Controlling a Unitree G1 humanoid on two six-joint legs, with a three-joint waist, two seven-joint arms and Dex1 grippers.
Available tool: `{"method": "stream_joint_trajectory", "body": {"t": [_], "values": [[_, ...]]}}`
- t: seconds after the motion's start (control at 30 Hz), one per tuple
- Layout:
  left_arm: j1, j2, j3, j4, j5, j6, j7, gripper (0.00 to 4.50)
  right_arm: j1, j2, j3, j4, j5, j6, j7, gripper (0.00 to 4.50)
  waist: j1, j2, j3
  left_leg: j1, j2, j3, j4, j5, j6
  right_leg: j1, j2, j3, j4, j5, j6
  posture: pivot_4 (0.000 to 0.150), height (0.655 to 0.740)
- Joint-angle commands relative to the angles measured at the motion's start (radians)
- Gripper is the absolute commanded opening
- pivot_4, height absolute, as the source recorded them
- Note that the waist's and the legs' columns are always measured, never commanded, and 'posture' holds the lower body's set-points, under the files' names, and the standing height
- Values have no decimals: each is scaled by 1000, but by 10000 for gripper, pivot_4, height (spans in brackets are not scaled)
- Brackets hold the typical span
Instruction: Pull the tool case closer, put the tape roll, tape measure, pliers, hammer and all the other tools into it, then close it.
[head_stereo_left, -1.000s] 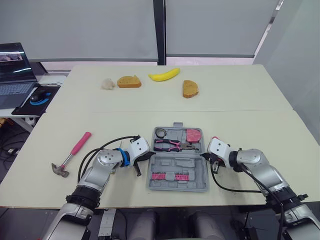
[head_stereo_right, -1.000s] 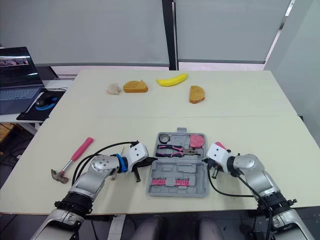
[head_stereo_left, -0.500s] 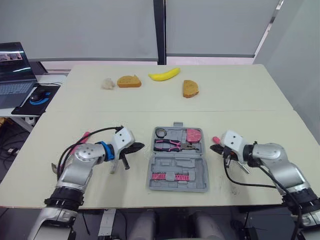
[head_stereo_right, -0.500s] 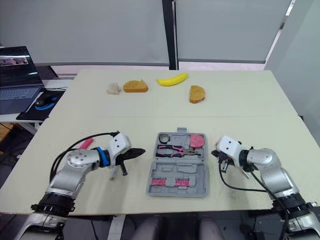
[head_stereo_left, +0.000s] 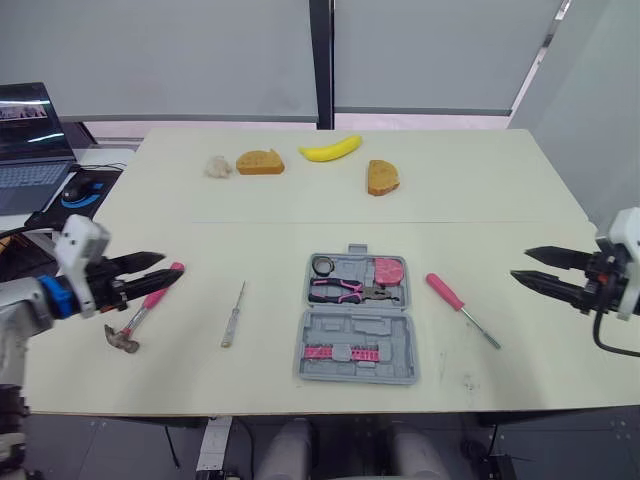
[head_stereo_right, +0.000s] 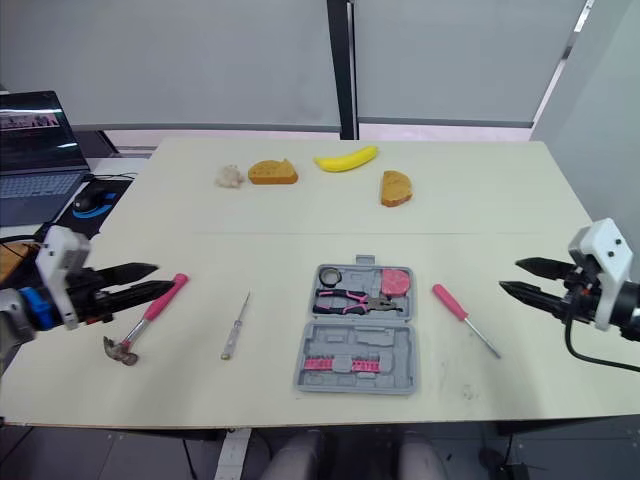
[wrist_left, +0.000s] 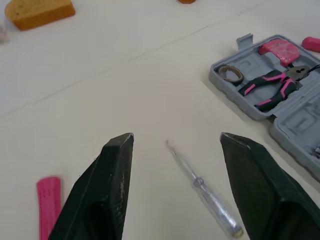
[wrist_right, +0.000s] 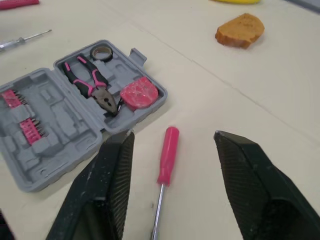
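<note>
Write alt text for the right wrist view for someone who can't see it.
An open grey tool case lies on a table, holding pliers, a tape roll and a pink tape measure. A pink-handled screwdriver lies beside it, ahead of the open right gripper; a slice of bread lies farther off.

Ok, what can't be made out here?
Hammer: left wrist view, all but the handle's end cut off by the edge.
Case: left wrist view, lid half cut off by the edge.
Pink screwdriver: right wrist view, tip cut off by the edge.
Bits in the case: eye views, too small to tell apart.
</note>
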Motion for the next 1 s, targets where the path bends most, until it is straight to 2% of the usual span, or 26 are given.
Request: {"method": "stream_joint_trajectory", "body": {"t": [0.03,0.07,0.1,0.23,0.4,0.57,1.0], "values": [[-53,81,50,168,19,-45,-30,41147,22,-38,-86,65,17,-21,32,37550,0,0,0,0,0,0,0,0,0,0,0,0,0,0,0,1500,7400],[-70,99,49,217,28,-59,-33,44681,34,-48,-94,97,6,-41,43,41501,0,0,0,0,0,1,0,0,0,0,0,0,0,0,0,1500,7400],[-86,114,48,265,37,-76,-37,45000,46,-58,-100,125,-4,-62,55,44568,0,0,0,0,0,1,0,0,0,0,-1,0,0,0,0,1500,7400],[-120,159,53,451,74,-169,-37,45000,56,-72,-111,222,-18,-119,65,44568,0,0,0,0,0,2,0,-1,0,-1,-1,1,0,0,0,1500,7400],[-134,161,53,564,96,-238,-29,45000,55,-63,-89,320,-49,-200,63,44568,0,0,0,0,0,3,-1,-1,0,-2,-2,2,0,0,0,1500,7400],[-129,149,52,573,101,-269,-22,45000,90,-35,-62,346,-68,-265,65,44568,0,0,0,0,0,3,-1,-2,0,-2,-3,2,0,0,0,1500,7400],[-149,145,51,589,101,-297,-4,45000,65,-28,-32,371,-72,-321,20,44568,0,0,0,0,0,4,-1,-2,0,-2,-3,2,0,0,0,1500,7400]]}}
